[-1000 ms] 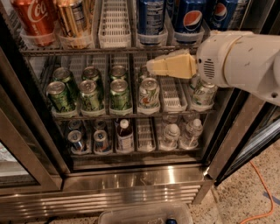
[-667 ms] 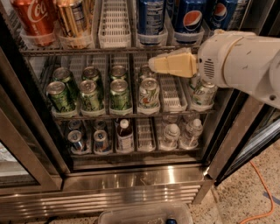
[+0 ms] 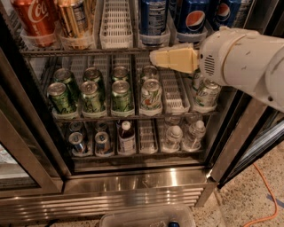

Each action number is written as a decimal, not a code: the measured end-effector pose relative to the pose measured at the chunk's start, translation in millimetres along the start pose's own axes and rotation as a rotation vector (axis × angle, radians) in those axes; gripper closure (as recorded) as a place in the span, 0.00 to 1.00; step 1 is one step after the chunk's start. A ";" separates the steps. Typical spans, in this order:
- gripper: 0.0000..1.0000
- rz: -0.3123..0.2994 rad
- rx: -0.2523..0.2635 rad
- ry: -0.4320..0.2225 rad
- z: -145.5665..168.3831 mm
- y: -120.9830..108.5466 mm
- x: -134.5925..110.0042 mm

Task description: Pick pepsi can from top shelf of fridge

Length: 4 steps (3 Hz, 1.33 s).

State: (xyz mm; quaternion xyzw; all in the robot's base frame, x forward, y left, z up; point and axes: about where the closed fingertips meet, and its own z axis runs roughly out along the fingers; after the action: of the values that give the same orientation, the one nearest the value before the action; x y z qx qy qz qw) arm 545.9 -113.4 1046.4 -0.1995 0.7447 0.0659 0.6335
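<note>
The pepsi can (image 3: 195, 17) stood on the top shelf (image 3: 88, 52) of the fridge (image 3: 133, 195), its globe logo facing out, and I placed everything else from it. The gripper (image 3: 174, 60), a cream plastic wedge on a fat white arm, hung just below and a little left of the pepsi can, in front of the shelf's metal rail. I saw nothing in it, and could not tell whether it was released or clenched. A second Pepsi can (image 3: 224, 11) stood just right of the pepsi can and a blue can with white print (image 3: 153, 15) just left, so neighbours crowded both sides. I judged the can rigid if full and fairly heavy for its size, with thin, smooth aluminium walls, likely cold and slick. It looked best taken squarely across the middle of its round body, not at the tapered rim. Farther left of it ran a white slotted lane tray (image 3: 116, 22), then a gold can (image 3: 75, 17) and a red Coca-Cola can (image 3: 35, 17). Below it, green cans (image 3: 62, 97) stood on the chrome wire rack.
</note>
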 end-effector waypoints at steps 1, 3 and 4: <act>0.04 0.009 0.018 -0.012 -0.3 -1.0 0.1; 0.12 0.018 0.056 -0.049 2.2 -5.6 -2.2; 0.20 0.018 0.079 -0.065 2.8 -10.9 -1.3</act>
State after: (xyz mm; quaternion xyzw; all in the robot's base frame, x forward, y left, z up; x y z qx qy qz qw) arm 552.8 -122.1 1048.9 -0.1653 0.7275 0.0488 0.6642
